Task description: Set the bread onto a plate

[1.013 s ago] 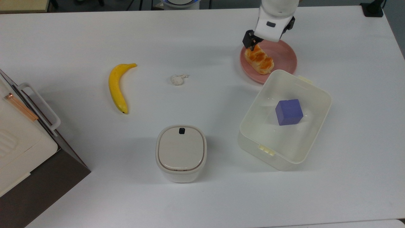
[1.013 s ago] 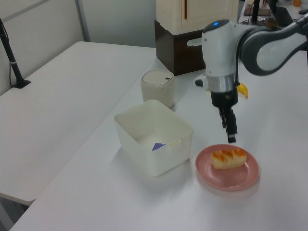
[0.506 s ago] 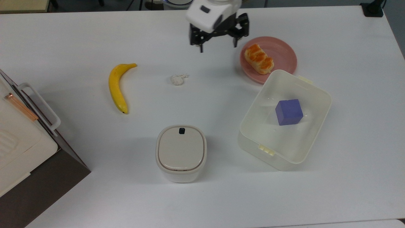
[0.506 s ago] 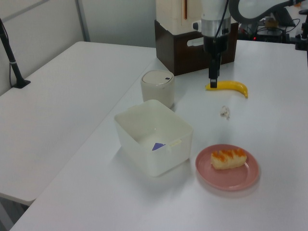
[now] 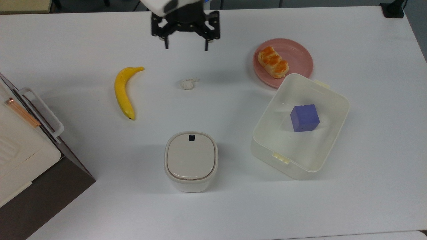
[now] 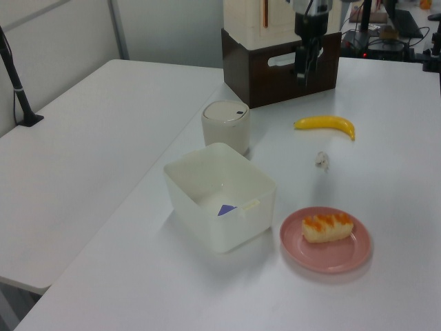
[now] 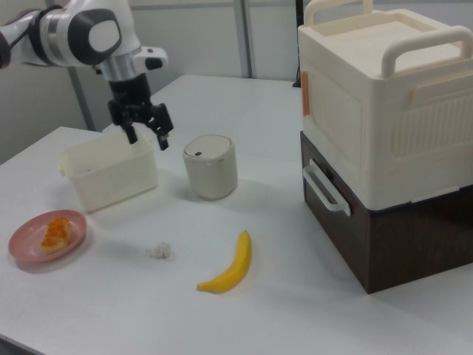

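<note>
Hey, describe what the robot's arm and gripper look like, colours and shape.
The arm is made of glossy white rounded shells with dark grey joint sections between them. It ends in a black gripper with two slim black fingers, mounted under a white housing that bears a small dark rectangular mark.

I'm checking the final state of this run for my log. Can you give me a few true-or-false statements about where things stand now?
1. The bread lies on the pink plate. True.
2. The gripper holds the bread. False: it is open, empty and off to the top view's left of the plate.
3. A purple cube sits inside the cream tub. True.
4. The banana rests on the plate. False: it lies on the bare table.
5. The lidded container is tipped over. False: it stands upright.
</note>
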`<state>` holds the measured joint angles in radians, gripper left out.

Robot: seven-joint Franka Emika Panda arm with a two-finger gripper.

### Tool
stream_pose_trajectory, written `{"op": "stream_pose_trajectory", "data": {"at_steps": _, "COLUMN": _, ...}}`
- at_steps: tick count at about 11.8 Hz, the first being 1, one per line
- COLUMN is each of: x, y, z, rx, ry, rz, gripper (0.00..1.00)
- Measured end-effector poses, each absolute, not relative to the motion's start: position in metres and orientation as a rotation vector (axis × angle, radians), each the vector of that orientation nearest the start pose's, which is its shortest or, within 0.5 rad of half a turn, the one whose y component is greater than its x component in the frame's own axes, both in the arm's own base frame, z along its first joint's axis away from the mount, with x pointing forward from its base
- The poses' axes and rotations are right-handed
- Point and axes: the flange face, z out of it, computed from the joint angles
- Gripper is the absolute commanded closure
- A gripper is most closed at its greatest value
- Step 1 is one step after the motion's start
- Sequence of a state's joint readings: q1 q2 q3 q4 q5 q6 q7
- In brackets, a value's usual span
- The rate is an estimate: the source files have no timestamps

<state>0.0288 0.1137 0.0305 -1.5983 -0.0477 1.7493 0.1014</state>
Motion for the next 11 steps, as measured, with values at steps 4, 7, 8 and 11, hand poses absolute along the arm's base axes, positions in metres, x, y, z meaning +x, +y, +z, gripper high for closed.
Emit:
{"op": "stream_pose_trajectory", "data": {"at_steps": 4, "x": 0.602, "y": 0.007, "z": 0.584, "rx": -3.182, "ry": 0.126, "rz": -0.109, "gripper": 0.0}}
{"op": "stream_pose_trajectory", "data": {"at_steps": 7, "x": 0.6, "y": 0.007, "z": 0.594, "rx": -3.181, "ry": 0.127, "rz": -0.102, "gripper": 0.0}}
{"op": "stream_pose_trajectory", "data": {"at_steps": 8, "x": 0.6, "y": 0.007, "z": 0.596, "rx": -3.182, "ry": 0.127, "rz": -0.098, "gripper": 0.0}}
{"op": "stream_pose_trajectory", "data": {"at_steps": 11, "x": 0.6, "y": 0.007, "z": 0.595, "rx": -3.182, "ry": 0.129, "rz": -0.094, "gripper": 0.0}}
